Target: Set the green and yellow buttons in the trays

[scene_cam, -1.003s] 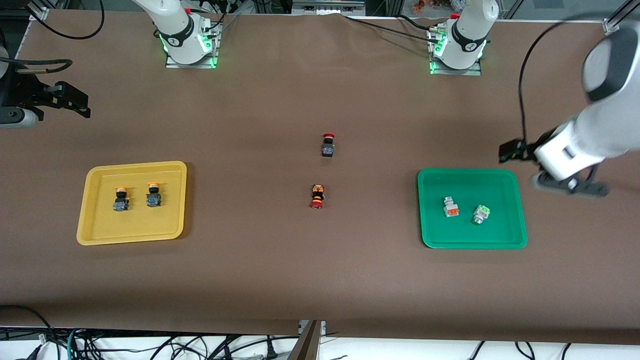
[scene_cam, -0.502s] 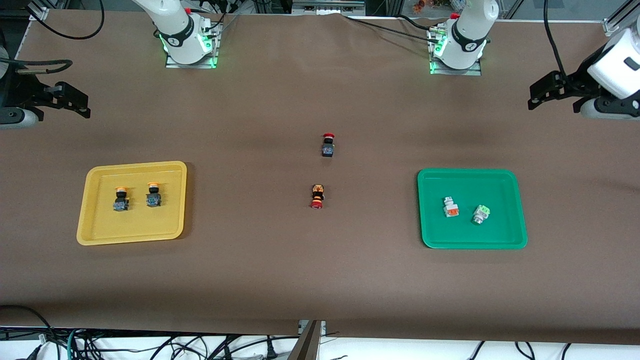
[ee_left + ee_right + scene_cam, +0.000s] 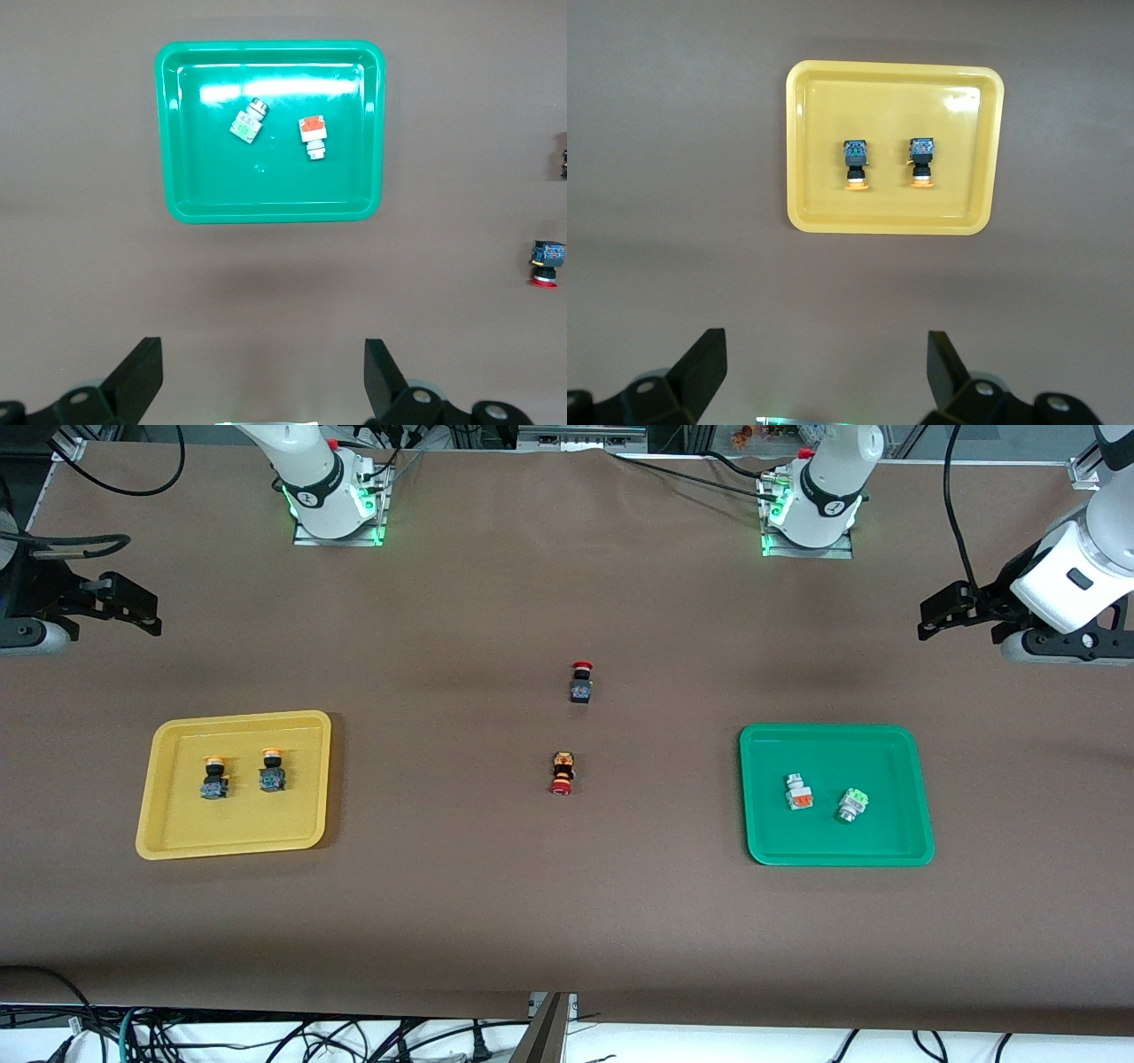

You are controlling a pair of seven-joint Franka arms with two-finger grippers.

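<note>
The yellow tray (image 3: 168, 841) holds two orange-yellow capped dark buttons (image 3: 213, 777) (image 3: 272, 771); the right wrist view shows the tray (image 3: 886, 226) and both buttons (image 3: 856, 162) (image 3: 921, 159). The green tray (image 3: 921, 841) holds an orange-tipped white button (image 3: 798, 792) and a green-tipped one (image 3: 851, 805); the left wrist view shows the tray (image 3: 270, 212) and both buttons (image 3: 313, 135) (image 3: 247, 124). My left gripper (image 3: 1054, 648) (image 3: 263, 381) hangs open and empty high over bare table at the left arm's end. My right gripper (image 3: 31, 638) (image 3: 824, 372) waits open and empty at the right arm's end.
Two red-capped black switches lie on the bare table between the trays, one (image 3: 581, 682) farther from the front camera than the other (image 3: 562, 772). One also shows in the left wrist view (image 3: 546, 261). The arm bases stand along the table's back edge.
My left gripper has risen and pulled away from beside the green tray toward the left arm's end of the table. The right arm and all buttons have stayed put.
</note>
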